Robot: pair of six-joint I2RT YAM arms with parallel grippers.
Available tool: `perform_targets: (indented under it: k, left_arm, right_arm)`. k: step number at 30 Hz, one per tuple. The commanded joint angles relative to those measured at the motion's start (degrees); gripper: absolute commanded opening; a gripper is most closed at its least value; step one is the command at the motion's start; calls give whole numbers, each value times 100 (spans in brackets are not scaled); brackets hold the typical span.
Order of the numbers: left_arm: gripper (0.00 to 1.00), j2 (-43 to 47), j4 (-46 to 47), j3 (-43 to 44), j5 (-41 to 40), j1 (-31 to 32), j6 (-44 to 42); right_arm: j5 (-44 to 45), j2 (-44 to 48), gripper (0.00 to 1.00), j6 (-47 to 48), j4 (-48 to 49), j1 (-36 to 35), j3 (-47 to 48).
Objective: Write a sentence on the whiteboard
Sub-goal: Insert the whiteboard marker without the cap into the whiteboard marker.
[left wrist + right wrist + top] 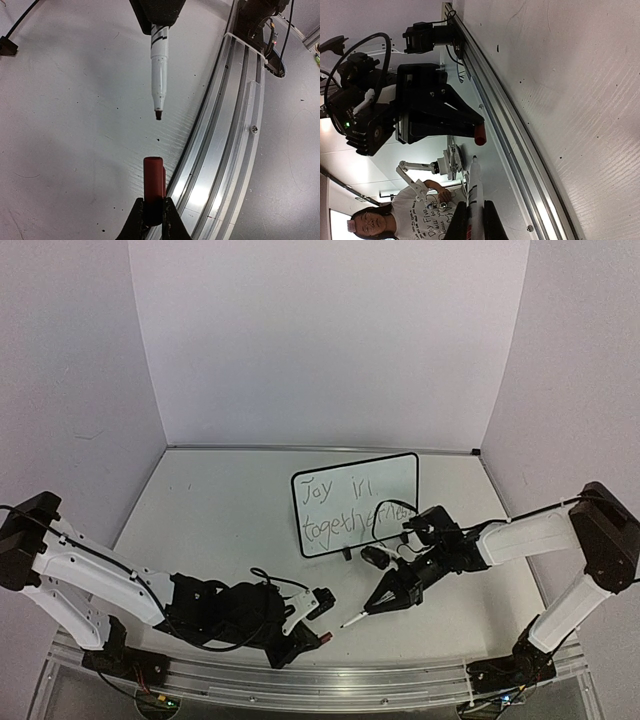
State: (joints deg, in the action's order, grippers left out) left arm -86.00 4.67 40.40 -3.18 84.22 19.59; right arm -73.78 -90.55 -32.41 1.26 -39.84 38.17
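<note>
— How is the light?
— Bright, soft and even; the worktop [220,530] shows only faint shadows in front of the whiteboard [350,502].
— Any distortion?
— Walls bow outward far from the whiteboard.
— Glare?
— Streaks on the metal rail [225,150], nearer than the whiteboard. Close-ups stay sharp.

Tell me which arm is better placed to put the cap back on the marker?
Right, probably: the right gripper holds the marker, tip aimed at the red cap clamped in the left gripper.

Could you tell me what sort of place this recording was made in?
Probably a robotics lab bench: plain white enclosure walls, an aluminium mounting rail, and a small whiteboard.
</note>
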Motion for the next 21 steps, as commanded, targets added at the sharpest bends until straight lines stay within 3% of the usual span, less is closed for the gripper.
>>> perform_targets:
  k: [1,21]
  left_arm:
    - [0,180,256,20,-49,60,62]
    - [0,162,255,63,-60,87,80]
  right_arm:
    - [-10,-143,0,148,104,-94,333]
    - [87,-393,0,152,109,-387,395]
